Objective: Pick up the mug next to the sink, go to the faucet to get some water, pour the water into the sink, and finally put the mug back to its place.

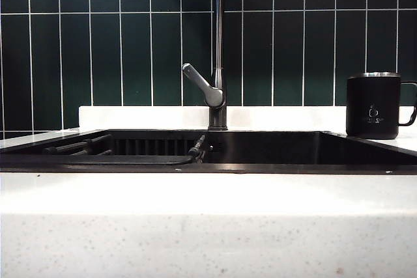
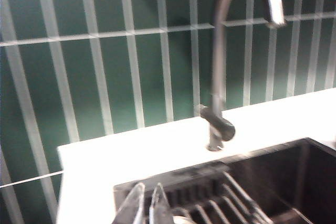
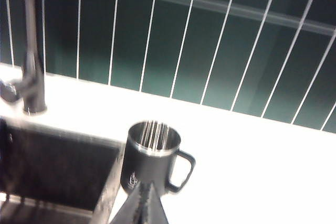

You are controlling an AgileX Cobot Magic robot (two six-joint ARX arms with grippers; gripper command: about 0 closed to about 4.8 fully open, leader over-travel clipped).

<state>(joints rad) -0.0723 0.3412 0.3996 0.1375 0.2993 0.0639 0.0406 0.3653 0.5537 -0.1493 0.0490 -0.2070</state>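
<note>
White speckled countertop (image 1: 208, 226), green tiled wall (image 1: 104, 43); both claws closed.

The mug (image 1: 373, 105) has a matt black body, a polished steel rim and a shiny metal interior. The faucet (image 1: 218, 43) is smooth dark grey metal with a satin sheen. The counter (image 1: 208, 226) is white speckled stone. The sink (image 1: 273, 148) is matt black. Beyond both grippers, the wall tiles (image 1: 104, 56) are glossy dark green.
</note>
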